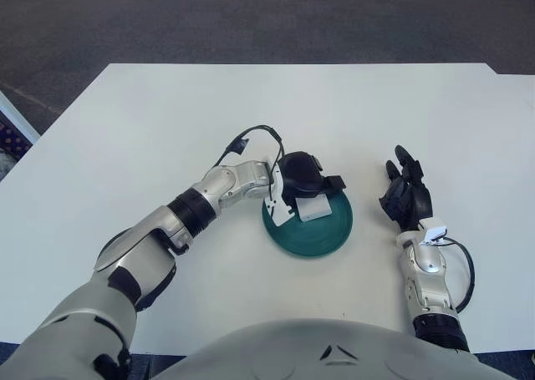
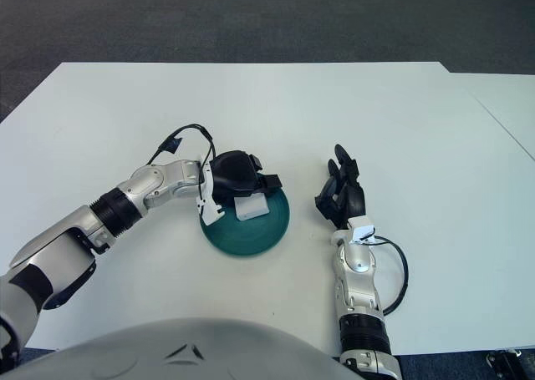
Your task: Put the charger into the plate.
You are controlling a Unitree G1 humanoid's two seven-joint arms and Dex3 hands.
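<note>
No brand, label or legible writing found on any item in either view.

Left arm reaching in from lower left across white table [image 1: 150,121], forearm angled up and right toward centre. Black cable loop [image 1: 251,139] arcing over the wrist.

Left hand [image 1: 299,178] positioned over the far part of green plate [image 1: 322,238], dark fingers [image 1: 333,183] curled downward around the top of white charger [image 1: 313,208]. Charger seen as a pale rectangular block directly beneath the palm, lower face projecting below the fingers and lying over the plate's interior. Contact between charger and plate surface not resolvable; charger possibly resting, possibly just above. Fingers closed on the charger body, gripping from above. A second white piece at the plate's left rim, beside the hand, belonging to hand.

Plate: round, dark teal, on the table at centre, just right of the left wrist.

Right hand [image 1: 407,195] well apart from the plate, to its right, forearm coming up from the bottom edge. Fingers extended upward and loosely spread, holding nothing. Small white module and black cable loop at the right wrist.
</note>
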